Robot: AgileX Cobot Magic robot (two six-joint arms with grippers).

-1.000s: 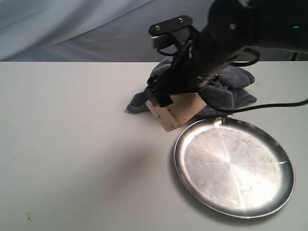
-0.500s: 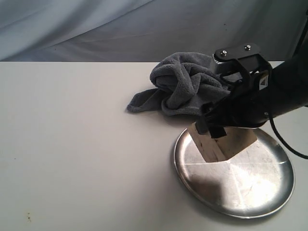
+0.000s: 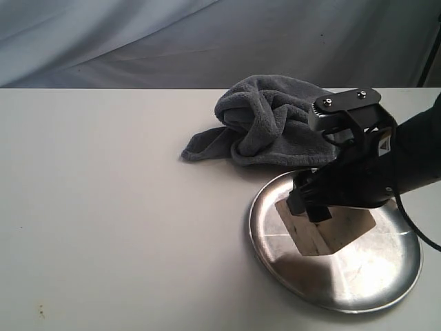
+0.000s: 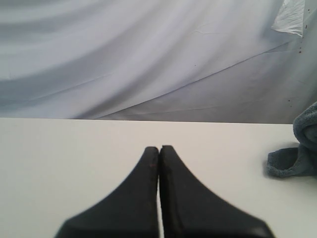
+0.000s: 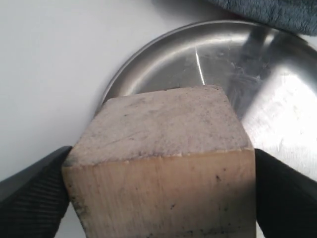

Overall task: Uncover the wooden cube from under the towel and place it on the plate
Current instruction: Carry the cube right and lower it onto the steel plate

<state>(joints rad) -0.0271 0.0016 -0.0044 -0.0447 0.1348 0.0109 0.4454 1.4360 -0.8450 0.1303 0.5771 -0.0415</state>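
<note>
Pale wood is filling the span between the right gripper's (image 5: pixel 158 213) two black fingers (image 5: pixel 29 203): the jaws are standing wide and clamping the wooden cube (image 3: pixel 329 231) by opposite faces. The cube is hanging tilted, one corner pointing down, over the left part of the plate (image 3: pixel 386 276), and whether it is touching the metal cannot be told. The plate is sitting on the white table (image 3: pixel 103 207) at the near right. The towel (image 3: pixel 269 121) is lying bunched just beyond the plate's far rim, apart from the cube. The left gripper (image 4: pixel 159 158) is hovering over bare tabletop with its fingertips pressed together, holding nothing.
</note>
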